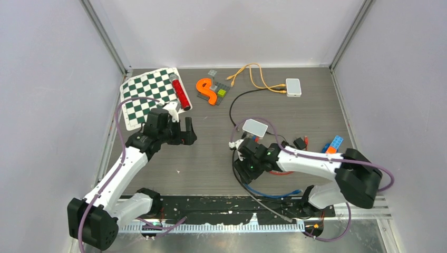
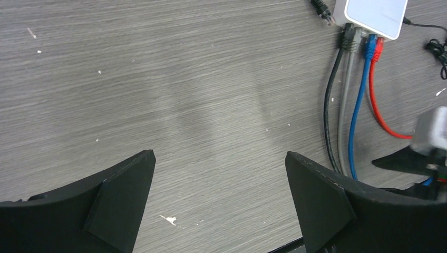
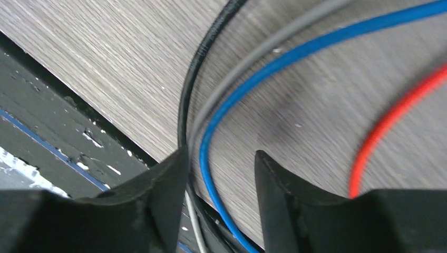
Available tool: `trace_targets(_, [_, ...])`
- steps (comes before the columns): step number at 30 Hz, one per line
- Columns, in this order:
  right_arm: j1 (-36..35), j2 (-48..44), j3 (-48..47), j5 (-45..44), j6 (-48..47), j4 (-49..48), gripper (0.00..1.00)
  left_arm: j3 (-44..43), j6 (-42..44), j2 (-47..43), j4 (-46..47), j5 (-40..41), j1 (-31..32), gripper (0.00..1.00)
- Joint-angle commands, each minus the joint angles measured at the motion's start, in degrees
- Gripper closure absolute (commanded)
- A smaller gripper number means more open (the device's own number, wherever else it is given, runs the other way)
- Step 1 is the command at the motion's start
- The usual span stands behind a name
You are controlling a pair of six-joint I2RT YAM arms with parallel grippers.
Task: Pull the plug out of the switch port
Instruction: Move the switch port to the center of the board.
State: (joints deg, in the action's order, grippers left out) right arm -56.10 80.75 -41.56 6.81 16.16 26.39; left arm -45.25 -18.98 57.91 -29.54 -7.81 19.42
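Observation:
The white switch point(image 1: 255, 126) lies mid-table, and its near edge point(image 2: 377, 16) carries black point(image 2: 346, 36), grey point(image 2: 359, 36), blue point(image 2: 371, 46) and red point(image 2: 379, 48) plugs. A loose black plug point(image 2: 322, 10) lies beside it. Their cables run toward the front edge. My right gripper point(image 1: 244, 164) hangs low over those cables, just in front of the switch. In the right wrist view, my right gripper point(image 3: 221, 154) is partly open. The blue cable point(image 3: 211, 158) runs loose between its fingers, with the black cable point(image 3: 183, 121) beside the left one. My left gripper point(image 1: 188, 130) point(image 2: 219, 154) stands wide open over bare table, left of the switch.
A checkered mat point(image 1: 145, 95) with a red cylinder point(image 1: 180, 90) lies at the back left. An orange S-shape point(image 1: 207, 90) and small bricks sit beside it. A second white box point(image 1: 293, 87) with orange cables is at the back right. Blue and orange bricks point(image 1: 333, 144) lie right of the switch.

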Motion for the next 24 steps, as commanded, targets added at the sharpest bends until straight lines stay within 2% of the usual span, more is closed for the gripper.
trace_targets(1, [0.7, -10.1, -5.3, -7.4, -1.5, 5.1, 0.39, -3.7, 1.1, 0.4, 2.2, -1.7, 0.7, 0.01])
trace_targets(2, [1.0, -12.9, -6.8, -10.1, -1.4, 5.3, 0.32, -4.2, 1.1, 0.6, 2.3, -2.0, 0.8, 0.01])
trace_targets(4, [2.6, -16.6, -8.4, -13.5, -1.1, 5.3, 0.25, -4.9, 1.0, 1.2, 2.8, -2.3, 1.2, 0.01])
trace_targets(8, [12.4, -19.8, -9.4, -16.2, 1.2, 4.6, 0.21, -7.1, 0.2, 3.8, 5.8, -4.2, 2.7, 0.01])
trace_targets(10, [23.2, -18.7, -9.6, -13.3, 3.1, 3.5, 0.21, -9.7, 0.1, 6.8, 6.5, -5.0, 4.6, 0.01])
trace_targets(14, [35.5, -12.0, -10.7, -1.3, 7.0, -1.3, 0.21, -17.4, 1.2, 16.9, 7.8, -7.5, 9.9, 0.01])
trace_targets(17, [40.5, -5.3, -13.5, 5.5, 9.6, -3.9, 0.22, -26.9, 3.2, 27.2, 5.7, -8.6, 13.1, 0.01])
trace_targets(20, [44.1, 2.6, -15.7, 10.0, 10.9, -5.4, 0.24, -41.3, 5.4, 38.6, 0.2, -13.4, 15.8, 0.01])
trace_targets(24, [46.2, 6.0, -16.9, 10.3, 11.3, -7.7, 0.25, -54.2, 6.2, 51.0, -3.3, -16.8, 17.9, 0.04])
